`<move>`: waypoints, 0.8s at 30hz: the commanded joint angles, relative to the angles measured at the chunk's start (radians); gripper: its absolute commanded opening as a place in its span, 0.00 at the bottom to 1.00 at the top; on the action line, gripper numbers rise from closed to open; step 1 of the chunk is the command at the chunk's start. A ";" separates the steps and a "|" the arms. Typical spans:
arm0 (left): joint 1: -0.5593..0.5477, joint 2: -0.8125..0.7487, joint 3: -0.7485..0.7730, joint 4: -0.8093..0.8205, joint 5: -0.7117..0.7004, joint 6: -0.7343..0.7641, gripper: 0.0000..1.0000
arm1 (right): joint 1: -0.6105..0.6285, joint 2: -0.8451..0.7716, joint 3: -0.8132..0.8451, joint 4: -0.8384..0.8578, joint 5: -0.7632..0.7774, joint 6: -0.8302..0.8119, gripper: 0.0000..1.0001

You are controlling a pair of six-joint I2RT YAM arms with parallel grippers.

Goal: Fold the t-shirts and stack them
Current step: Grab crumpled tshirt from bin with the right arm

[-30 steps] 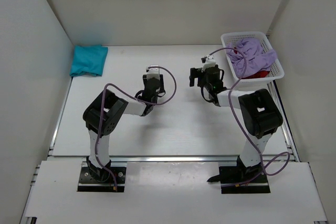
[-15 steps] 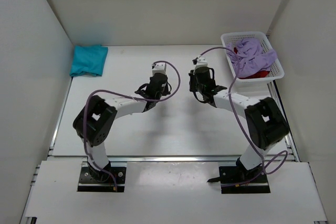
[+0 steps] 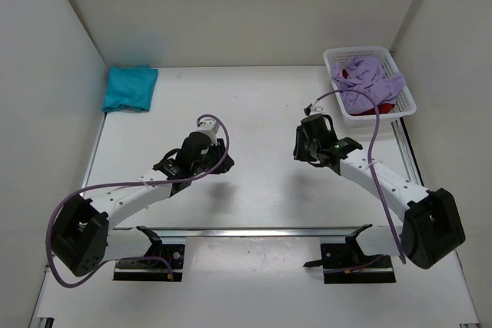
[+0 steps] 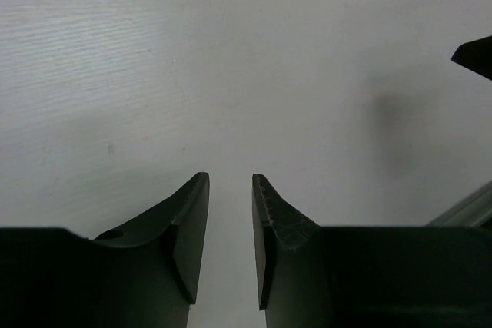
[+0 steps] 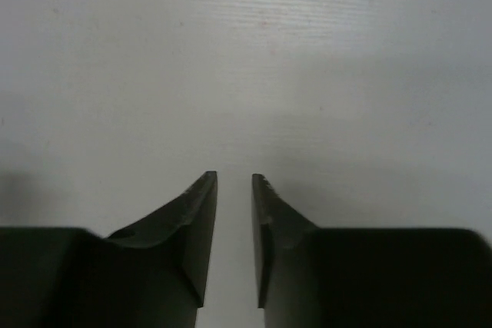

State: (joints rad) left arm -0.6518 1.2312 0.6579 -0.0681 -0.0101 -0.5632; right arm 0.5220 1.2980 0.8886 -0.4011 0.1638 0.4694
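Observation:
A folded teal t-shirt (image 3: 129, 87) lies at the table's far left corner. A lavender t-shirt (image 3: 369, 82) is bunched in the white mesh basket (image 3: 361, 51) at the far right, with a deep red t-shirt (image 3: 378, 108) showing under it. My left gripper (image 3: 211, 151) (image 4: 231, 178) hangs low over bare table left of centre, its jaws a narrow gap apart with nothing between them. Right of centre, my right gripper (image 3: 306, 147) (image 5: 234, 176) is likewise slightly open over bare table. Neither gripper touches any cloth.
White walls close in the table on the left, back and right. A metal rail (image 3: 254, 230) runs along the near edge in front of the arm bases. The right gripper's dark tip (image 4: 475, 55) shows at the right edge of the left wrist view.
Both arms have stretched out low and drawn their grippers back toward the near side. The left gripper went nearer, the right one nearer and slightly right.

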 commanded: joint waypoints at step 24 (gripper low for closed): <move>-0.065 -0.118 -0.139 0.218 0.191 -0.053 0.39 | -0.657 0.441 0.538 0.007 -0.050 -0.173 0.56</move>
State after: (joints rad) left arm -0.7200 1.1385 0.5308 0.0994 0.1547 -0.6071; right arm -0.1291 1.6920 1.3415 -0.4202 0.0849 0.3099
